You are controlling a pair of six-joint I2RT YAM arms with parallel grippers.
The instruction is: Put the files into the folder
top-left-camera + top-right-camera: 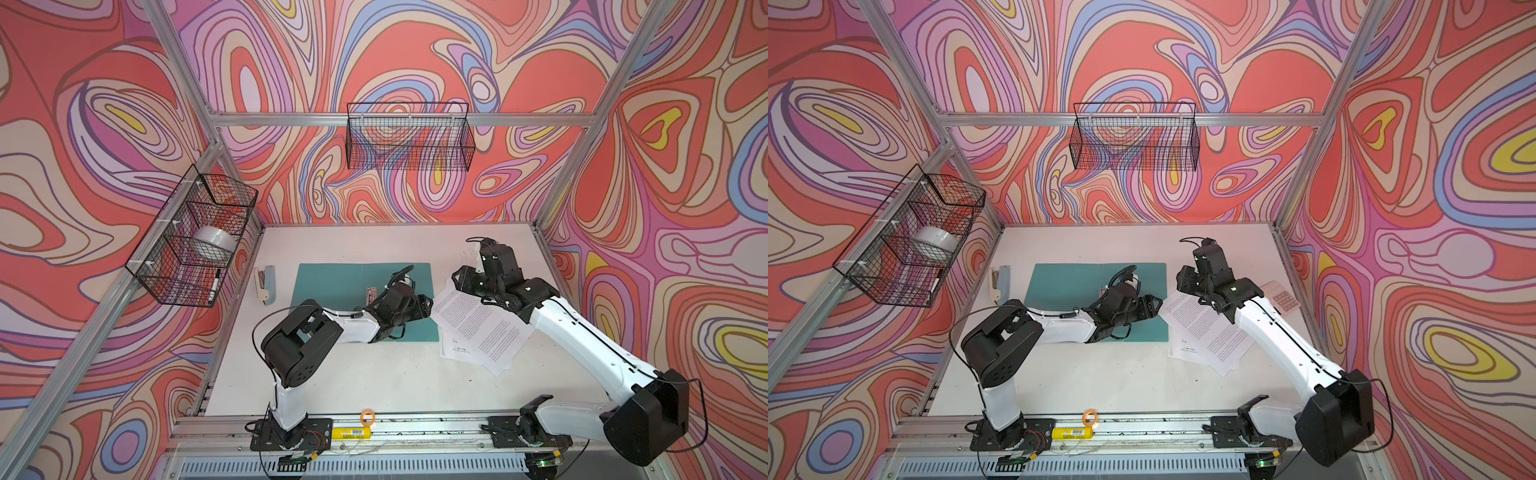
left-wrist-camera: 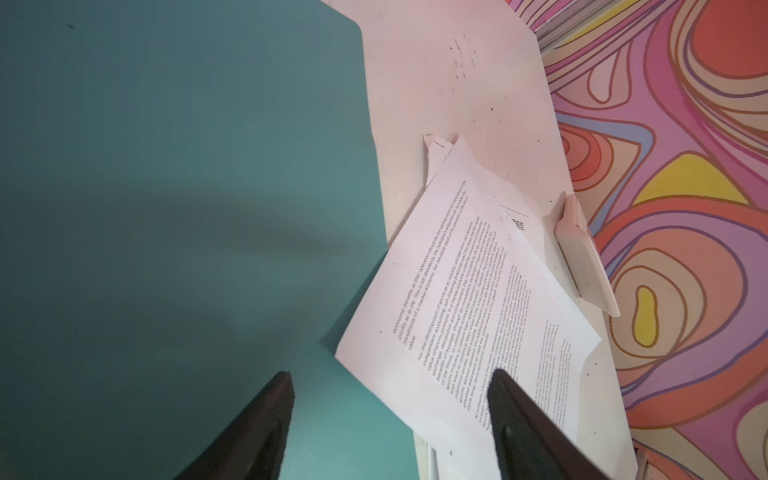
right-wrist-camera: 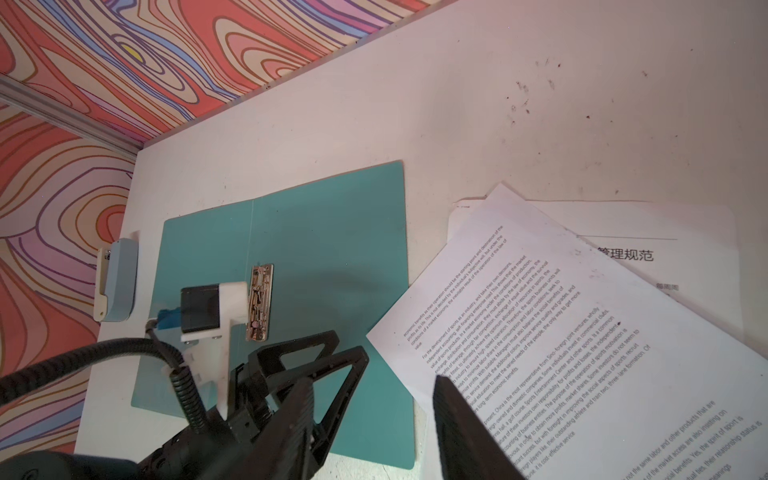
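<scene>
The teal folder [image 1: 332, 286] [image 1: 1067, 282] [image 2: 166, 166] [image 3: 324, 232] lies open flat on the table, its metal clip [image 1: 371, 293] [image 3: 261, 301] at the middle. The files [image 1: 478, 328] [image 1: 1204, 332] [image 2: 457, 291] [image 3: 561, 332], loose white printed sheets, lie fanned just right of it. The top sheet's corner overlaps the folder's right edge. My left gripper [image 1: 430, 305] [image 1: 1158, 305] [image 2: 390, 374] [image 3: 349, 343] is open over that edge, one finger above the sheet's corner. My right gripper [image 1: 457, 282] [image 1: 1181, 278] [image 3: 370, 380] stands open above the files' far left corner, holding nothing.
A grey-blue stapler [image 1: 266, 284] [image 3: 118, 286] lies left of the folder. A pink calculator [image 1: 1283, 297] [image 2: 586, 257] sits by the right wall behind the right arm. Wire baskets [image 1: 195, 237] [image 1: 409, 137] hang on the left and back walls. An orange ring [image 1: 368, 417] rests on the front rail.
</scene>
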